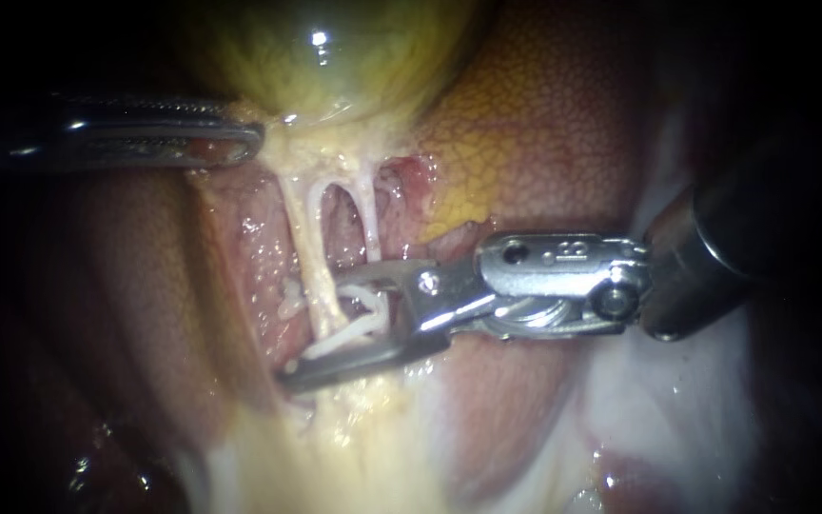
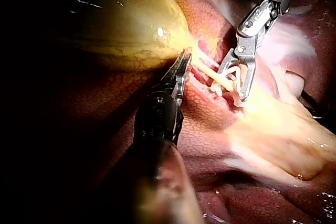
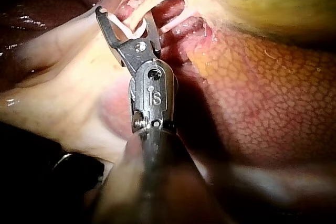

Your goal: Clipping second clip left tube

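Our left instrument [image 1: 240,143] – jaws pinching the gallbladder [image 1: 335,57] edge. Our right instrument [image 1: 314,328] – jaws spread wide, holding a white clip [image 1: 365,319] astride the left tube [image 1: 311,257].

Endoscope faces the tubes [image 1: 308,249] closely; wrist cameras (from either side) share them.

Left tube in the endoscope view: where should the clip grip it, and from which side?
Grip the left tube on its straight bare stretch below the fork, crosswise from the view's right. It runs taut and nearly upright there, and the right instrument holds its white clip astride it.
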